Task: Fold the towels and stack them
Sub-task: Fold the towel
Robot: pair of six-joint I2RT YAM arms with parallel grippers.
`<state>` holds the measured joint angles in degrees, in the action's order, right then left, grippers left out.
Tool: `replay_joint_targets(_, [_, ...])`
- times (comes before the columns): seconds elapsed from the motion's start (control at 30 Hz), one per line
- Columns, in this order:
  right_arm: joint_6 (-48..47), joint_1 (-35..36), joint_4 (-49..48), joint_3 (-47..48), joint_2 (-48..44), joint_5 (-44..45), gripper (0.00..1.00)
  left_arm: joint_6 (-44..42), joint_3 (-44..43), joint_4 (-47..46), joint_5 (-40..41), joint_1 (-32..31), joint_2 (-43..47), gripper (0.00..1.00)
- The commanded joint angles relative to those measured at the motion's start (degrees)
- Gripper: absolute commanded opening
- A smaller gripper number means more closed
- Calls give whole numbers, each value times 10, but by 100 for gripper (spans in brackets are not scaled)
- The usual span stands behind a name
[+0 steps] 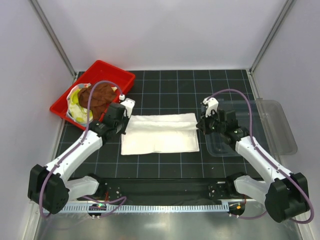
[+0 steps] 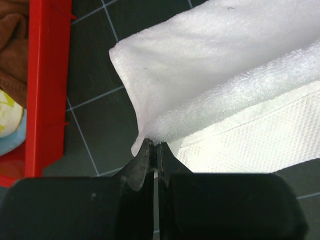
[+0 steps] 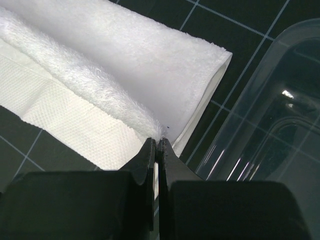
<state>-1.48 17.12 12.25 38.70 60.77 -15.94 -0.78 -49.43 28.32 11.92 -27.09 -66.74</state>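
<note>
Arms both reaching forward, left gripper (image 2: 154, 146) clamped on one white towel (image 1: 160, 132) at nine o'clock, right gripper (image 3: 159, 143) clamped at three o'clock, one brown towel (image 1: 102, 96) in one red tray (image 1: 111, 70)

A folded white towel (image 1: 160, 134) lies on the table (image 1: 165, 85) near a red tray (image 1: 107, 70).

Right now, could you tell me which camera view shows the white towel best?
The top external view: nearly the whole white towel shows there. Each wrist view shows only one folded end, close up.
</note>
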Motion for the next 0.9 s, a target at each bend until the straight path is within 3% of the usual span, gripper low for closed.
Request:
replay_joint_targets(0.0, [28, 11, -3, -11, -22, 12, 1, 39, 0, 8, 1, -3, 7, 0])
replay_joint_targets(0.23, [44, 21, 33, -19, -39, 37, 2, 66, 15, 23, 12, -22, 25, 1])
replay_joint_targets(0.37, [54, 28, 59, -17, -49, 48, 6, 81, 10, 32, 0, -27, 27, 10])
replay_joint_targets(0.47, [79, 32, 66, -16, -64, 40, 16, 93, 7, 43, 12, -32, 42, 22])
replay_joint_targets(0.5, [84, 32, 69, -13, -75, 39, 24, 93, 4, 52, 20, -31, 46, 25])
replay_joint_targets(0.7, [117, 32, 111, 30, -101, -13, 39, 122, -15, 88, 121, -31, 111, 43])
replay_joint_targets(0.77, [171, 34, 99, 39, -101, -21, 47, 141, -24, 76, 94, -31, 130, 48])
replay_joint_targets(0.87, [283, 59, 69, 62, -64, 38, 48, 218, -12, 19, 20, -31, 134, 50])
